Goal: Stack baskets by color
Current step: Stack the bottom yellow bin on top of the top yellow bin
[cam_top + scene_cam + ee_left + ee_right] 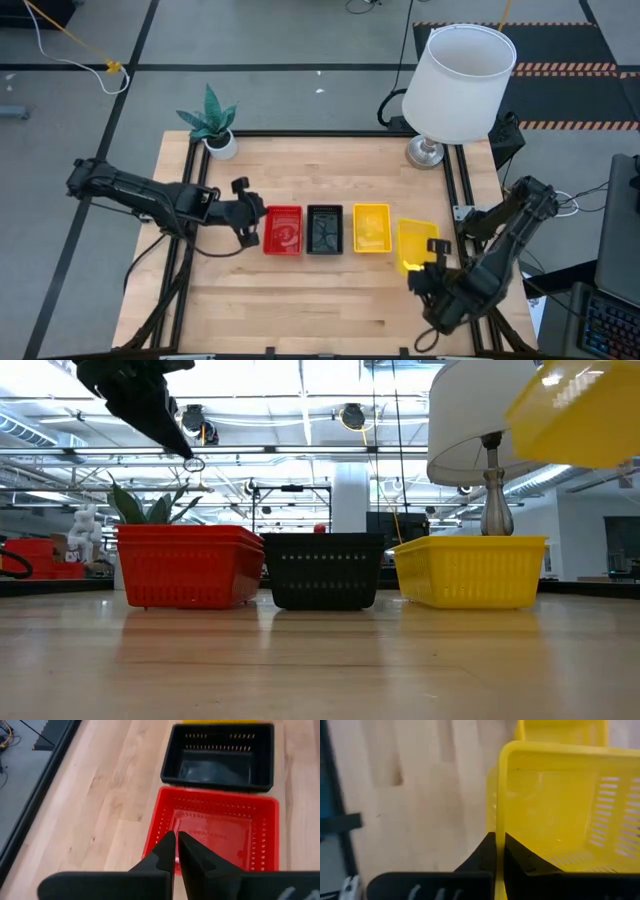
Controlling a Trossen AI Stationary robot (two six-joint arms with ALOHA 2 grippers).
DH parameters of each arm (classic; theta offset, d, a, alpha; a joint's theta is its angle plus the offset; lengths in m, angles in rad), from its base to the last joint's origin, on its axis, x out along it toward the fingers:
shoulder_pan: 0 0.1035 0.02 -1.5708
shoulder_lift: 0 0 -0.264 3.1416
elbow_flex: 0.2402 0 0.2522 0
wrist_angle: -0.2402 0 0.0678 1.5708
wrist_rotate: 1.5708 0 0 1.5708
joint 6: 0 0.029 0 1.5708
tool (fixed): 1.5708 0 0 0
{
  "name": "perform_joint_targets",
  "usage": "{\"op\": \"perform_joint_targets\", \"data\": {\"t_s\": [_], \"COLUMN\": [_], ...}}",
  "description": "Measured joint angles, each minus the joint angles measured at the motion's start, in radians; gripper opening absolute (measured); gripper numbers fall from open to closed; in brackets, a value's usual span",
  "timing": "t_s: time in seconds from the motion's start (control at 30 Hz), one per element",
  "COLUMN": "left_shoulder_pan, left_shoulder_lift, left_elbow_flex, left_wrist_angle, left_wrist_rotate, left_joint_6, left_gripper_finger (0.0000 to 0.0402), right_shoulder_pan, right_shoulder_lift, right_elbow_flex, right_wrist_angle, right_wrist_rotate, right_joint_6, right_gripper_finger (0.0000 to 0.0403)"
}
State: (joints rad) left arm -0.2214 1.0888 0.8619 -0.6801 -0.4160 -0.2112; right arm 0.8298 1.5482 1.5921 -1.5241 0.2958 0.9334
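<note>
Right claw point(496, 851) pinches lifted yellow basket's point(560, 810) rim.

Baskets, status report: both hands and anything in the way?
Right hand shut on yellow basket, lifted off table. Left hand shut, empty, beside red stack. Nothing blocking the yellow stack.

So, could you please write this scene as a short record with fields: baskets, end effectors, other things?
on table: red baskets, black basket, yellow basket, side by side in a row
lifted: second yellow basket, tilted, in the air
right end effector: shut on the lifted basket's rim
left end effector: nearly closed, empty, above the red baskets' edge
other: lamp and small plant at the table's far edge
</note>
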Motion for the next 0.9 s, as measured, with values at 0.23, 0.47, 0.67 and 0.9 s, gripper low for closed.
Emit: {"op": "perform_joint_targets", "data": {"t_s": [0.23,0.47,0.67,0.9], "left_shoulder_pan": [-0.007,-0.043,-0.072,-0.097], "left_shoulder_lift": [-0.091,-0.169,-0.223,-0.294], "left_elbow_flex": [0.0,0.0,0.0,-0.004], "left_wrist_angle": [0.008,0.012,0.011,0.021], "left_wrist_rotate": [0.0,-0.003,-0.022,-0.064], "left_joint_6": [-0.016,-0.02,-0.032,-0.046], "left_gripper_finger": [0.0026,0.0026,0.0026,0.0026], "right_shoulder_pan": [-0.133,-0.262,-0.333,-0.363], "right_shoulder_lift": [0.0,0.0,0.004,0.058], "right_elbow_flex": [0.0,0.0,0.0,0.0], "right_wrist_angle": [0.0,0.023,0.133,0.191], "right_wrist_rotate": [0.022,0.049,0.119,0.152], "right_joint_6": [-0.165,-0.314,-0.418,-0.508], "right_gripper_finger": [0.0004,0.0006,0.0006,0.0007]}}
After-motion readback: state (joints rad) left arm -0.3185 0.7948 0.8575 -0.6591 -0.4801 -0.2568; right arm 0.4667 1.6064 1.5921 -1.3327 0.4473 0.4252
